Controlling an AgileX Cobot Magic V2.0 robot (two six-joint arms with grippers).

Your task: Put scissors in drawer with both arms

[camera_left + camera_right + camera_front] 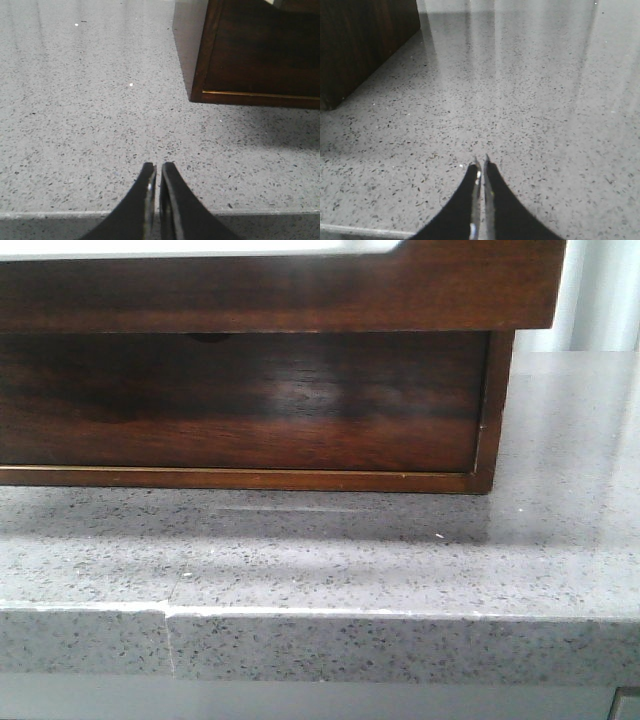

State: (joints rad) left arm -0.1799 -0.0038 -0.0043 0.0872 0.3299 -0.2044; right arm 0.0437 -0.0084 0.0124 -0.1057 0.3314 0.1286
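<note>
The drawer is a wide reddish-brown glossy front across the top of the front view, with a pale white strip along its upper edge. It overhangs the front below it. The scissors are out of view in all frames. My left gripper is shut and empty, low over the speckled grey counter near its front edge, with the cabinet's corner ahead of it. My right gripper is shut and empty over the counter, with the cabinet's side off to one side. Neither gripper shows in the front view.
Below the drawer is a second dark wood front with a half-round notch, framed by the cabinet's base and right side. The grey speckled counter has a front edge with a seam.
</note>
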